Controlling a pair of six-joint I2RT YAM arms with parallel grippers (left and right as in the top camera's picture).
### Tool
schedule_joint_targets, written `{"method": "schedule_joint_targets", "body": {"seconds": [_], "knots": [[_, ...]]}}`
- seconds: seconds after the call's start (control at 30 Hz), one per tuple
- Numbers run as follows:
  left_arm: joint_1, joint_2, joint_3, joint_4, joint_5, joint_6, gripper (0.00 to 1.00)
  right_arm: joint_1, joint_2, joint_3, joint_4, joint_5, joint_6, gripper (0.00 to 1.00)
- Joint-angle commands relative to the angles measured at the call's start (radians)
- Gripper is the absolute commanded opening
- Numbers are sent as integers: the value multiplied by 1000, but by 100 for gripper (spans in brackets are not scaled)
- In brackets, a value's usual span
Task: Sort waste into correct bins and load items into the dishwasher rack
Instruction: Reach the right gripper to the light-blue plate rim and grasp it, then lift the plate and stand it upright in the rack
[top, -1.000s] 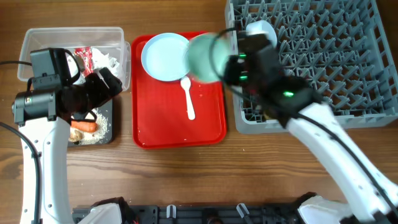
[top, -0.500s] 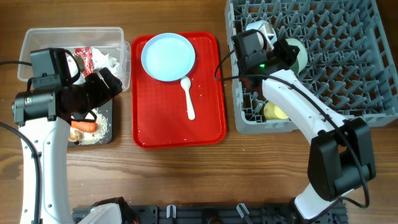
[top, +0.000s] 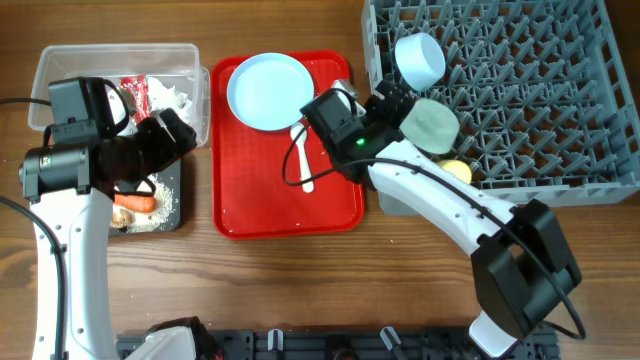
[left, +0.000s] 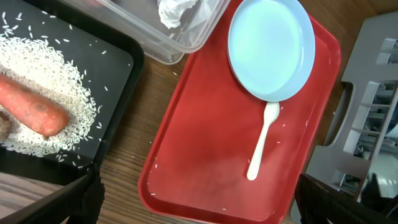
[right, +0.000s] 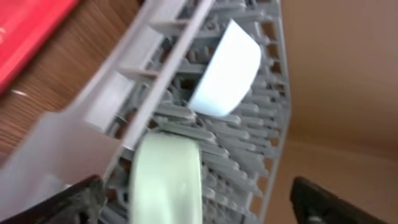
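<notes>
My right gripper (top: 396, 100) is open at the left edge of the grey dishwasher rack (top: 560, 100). A pale green bowl (top: 430, 125) stands on edge among the pegs, between the spread jaws in the right wrist view (right: 165, 180) and free of them. A second bowl (top: 420, 58) leans farther back, and a yellow cup (top: 457, 172) lies in the rack's front corner. The plate (top: 270, 92) and white spoon (top: 305, 170) rest on the red tray (top: 290, 205). My left gripper (top: 180, 135) hangs open and empty over the bins.
The clear tub (top: 55, 70) holds the crumpled napkin (top: 160, 95). The black tray (top: 172, 205) in front of it holds a carrot (top: 135, 202) and rice (left: 43, 62). The rack's grey wall (right: 149, 87) stands right in front of my right wrist.
My right arm carried the bowl from over the red tray into the rack, opened, and drew back toward the tray. The left arm has stayed still.
</notes>
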Motion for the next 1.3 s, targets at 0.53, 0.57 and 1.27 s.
{"method": "schedule_joint_targets", "body": {"seconds": [0.53, 0.57, 1.27], "knots": [[3, -5, 12, 3, 1, 5, 100, 0, -128, 306, -42, -991, 666, 100], [3, -5, 12, 3, 1, 5, 100, -1, -51, 368, -49, -955, 659, 100], [3, -5, 12, 3, 1, 5, 100, -138, 505, 374, 182, -954, 905, 32]]}}
